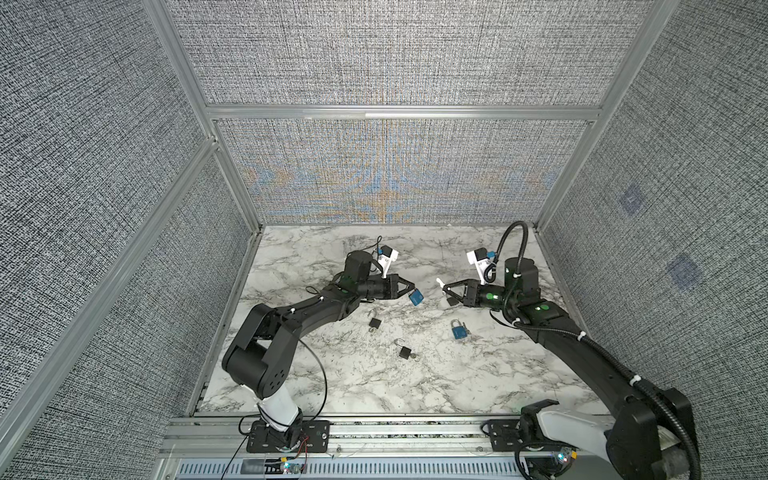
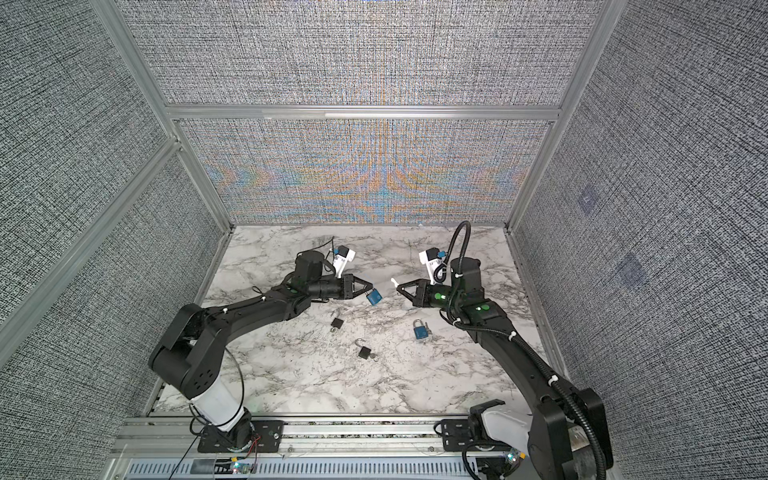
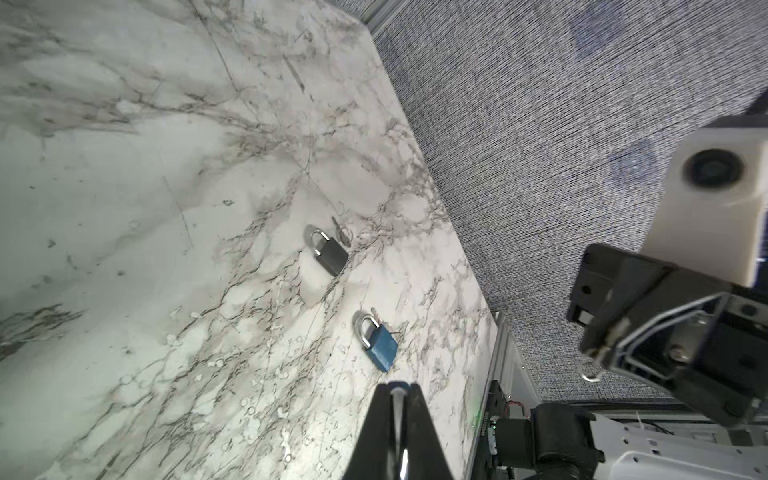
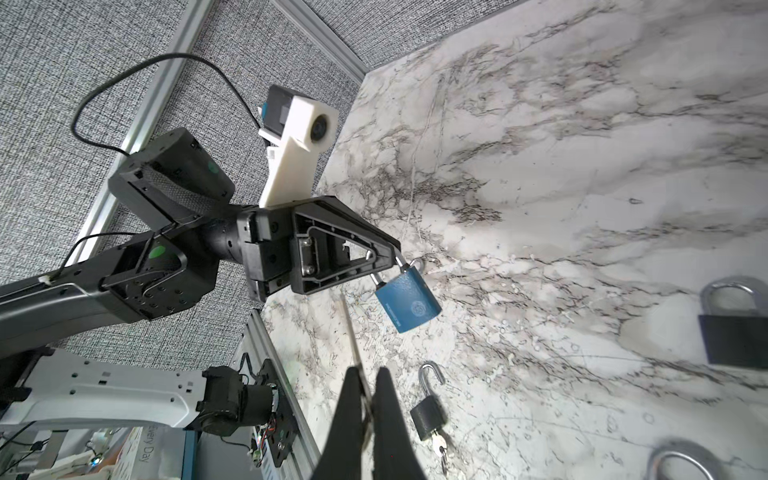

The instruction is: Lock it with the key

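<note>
A blue padlock (image 1: 416,298) hangs by its silver shackle from my left gripper (image 1: 411,288), which is shut on the shackle above the middle of the marble table (image 1: 478,386). In the right wrist view the padlock (image 4: 409,301) dangles with its body tilted. My right gripper (image 1: 444,287) faces it from the right, a short gap away, and is shut on a thin silver key (image 4: 350,328). The key's blade sticks out past the fingertips toward the padlock without touching it. In the left wrist view a key ring (image 3: 592,374) hangs from the right gripper.
Several other padlocks lie on the table: a black one (image 1: 374,323), a black one with open shackle and key inserted (image 1: 404,352), a blue one (image 1: 458,331), and a black one (image 3: 329,254) below my right gripper. Fabric walls enclose three sides.
</note>
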`<state>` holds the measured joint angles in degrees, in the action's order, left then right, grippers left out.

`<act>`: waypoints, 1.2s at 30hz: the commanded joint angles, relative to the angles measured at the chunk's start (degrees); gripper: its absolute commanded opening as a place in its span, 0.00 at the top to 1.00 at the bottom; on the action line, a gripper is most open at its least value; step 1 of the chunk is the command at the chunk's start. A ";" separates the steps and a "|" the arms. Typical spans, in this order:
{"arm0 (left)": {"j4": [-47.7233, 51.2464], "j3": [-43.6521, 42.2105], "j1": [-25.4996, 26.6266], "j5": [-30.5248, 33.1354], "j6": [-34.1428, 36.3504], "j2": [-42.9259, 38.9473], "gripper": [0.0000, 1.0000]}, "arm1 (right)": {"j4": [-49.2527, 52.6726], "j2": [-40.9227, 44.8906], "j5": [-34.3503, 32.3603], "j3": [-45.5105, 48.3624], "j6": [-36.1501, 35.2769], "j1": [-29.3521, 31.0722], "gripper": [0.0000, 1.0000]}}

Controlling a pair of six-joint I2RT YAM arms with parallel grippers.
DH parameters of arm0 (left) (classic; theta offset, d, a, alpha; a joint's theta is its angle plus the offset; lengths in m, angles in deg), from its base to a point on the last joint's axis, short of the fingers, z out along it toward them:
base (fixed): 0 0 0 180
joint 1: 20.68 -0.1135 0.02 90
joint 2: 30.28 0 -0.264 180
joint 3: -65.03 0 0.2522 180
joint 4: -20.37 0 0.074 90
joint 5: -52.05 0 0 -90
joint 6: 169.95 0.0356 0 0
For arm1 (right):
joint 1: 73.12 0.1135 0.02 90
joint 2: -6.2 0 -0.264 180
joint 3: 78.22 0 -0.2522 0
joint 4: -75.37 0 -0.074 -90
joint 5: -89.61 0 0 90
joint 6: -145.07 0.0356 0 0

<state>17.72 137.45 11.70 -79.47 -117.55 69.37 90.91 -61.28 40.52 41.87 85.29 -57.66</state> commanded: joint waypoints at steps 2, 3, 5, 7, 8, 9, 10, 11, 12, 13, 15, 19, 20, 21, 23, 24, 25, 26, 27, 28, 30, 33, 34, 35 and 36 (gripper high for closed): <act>6.70 5.11 0.57 -0.23 4.34 5.21 1.00 | 2.32 -0.18 -3.12 0.26 -0.25 -0.77 1.00; 7.50 6.57 0.75 -0.71 4.62 6.75 1.00 | 2.65 -0.36 -3.73 0.34 -0.20 -0.94 1.00; 8.57 8.85 1.00 -1.34 4.90 9.54 1.00 | 2.88 -0.85 -4.96 0.62 -0.04 -1.00 1.00; 9.68 10.92 1.37 -1.98 5.41 12.30 1.00 | 2.88 -1.23 -5.86 1.07 0.23 -1.03 1.00; 10.38 11.88 1.41 -2.07 5.59 13.33 1.00 | 2.72 -1.47 -5.99 1.36 0.28 -1.04 1.00; 11.13 12.88 1.53 -2.17 5.91 14.04 1.00 | 2.66 -1.51 -6.01 1.54 0.41 -1.05 1.00; 11.77 13.85 1.54 -2.25 6.20 15.95 1.00 | 2.61 -1.64 -6.12 1.87 0.48 -1.01 1.00; 12.43 14.49 1.65 -2.25 6.36 16.85 1.00 | 2.54 -1.61 -6.19 2.03 0.46 -0.97 1.00; 13.14 15.34 1.70 -2.25 6.72 17.81 1.00 | 2.36 -1.60 -6.25 2.36 0.54 -1.00 1.00; 13.91 16.16 1.64 -2.25 7.12 18.66 1.00 | 2.11 -1.49 -6.30 2.74 0.63 -0.99 1.00; 15.25 17.80 1.68 -2.42 7.62 20.34 1.00 | 1.88 -1.25 -6.45 3.23 0.74 -0.98 1.00; 16.81 20.45 1.68 -2.43 8.24 23.09 1.00 | 1.95 -1.09 -6.54 3.70 0.63 -1.12 1.00; 17.12 20.89 1.64 -2.38 8.40 23.71 1.00 | 2.00 -1.03 -6.54 3.62 0.56 -1.12 1.00; 17.55 21.50 1.63 -2.27 8.55 24.38 1.00 | 2.28 -1.01 -6.55 3.67 0.41 -1.16 1.00; 18.11 22.43 1.64 -2.04 8.68 25.39 0.97 | 2.86 -0.65 -6.84 3.57 0.28 -1.09 1.00; 18.21 22.77 1.68 -1.99 8.69 25.75 0.95 | 3.11 -0.43 -6.97 3.61 0.22 -1.15 1.00; 18.20 22.95 1.65 -1.62 8.69 26.12 0.93 | 3.35 -0.13 -7.19 3.54 0.13 -1.14 1.00; 18.37 23.20 1.66 -1.30 8.78 26.48 0.89 | 3.71 0.21 -7.40 3.53 0.18 -1.14 1.00; 18.75 23.56 1.65 -0.97 8.92 26.87 0.86 | 3.98 0.57 -7.41 3.52 0.11 -1.14 1.00; 18.86 23.82 1.63 -0.70 8.95 27.12 0.85 | 4.33 0.87 -7.55 3.51 0.01 -1.14 1.00; 19.17 24.37 1.55 -0.29 8.89 27.70 0.82 | 4.97 1.59 -8.18 3.79 -0.11 -1.14 1.00; 19.40 24.84 1.46 0.91 8.78 28.16 0.70 | 5.25 2.22 -9.06 4.41 0.06 -1.13 1.00; 19.39 24.76 1.38 1.44 8.70 28.14 0.68 | 5.25 2.31 -9.29 4.50 0.19 -1.09 1.00; 19.34 24.68 1.20 1.93 8.54 28.07 0.66 | 5.39 2.43 -9.57 4.50 0.32 -1.13 1.00; 19.07 24.52 1.00 2.30 8.28 27.96 0.65 | 5.62 2.46 -9.85 4.49 0.37 -1.14 1.00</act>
<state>36.56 161.86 13.14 -78.59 -109.29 97.24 95.98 -59.14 32.10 46.26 85.71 -58.81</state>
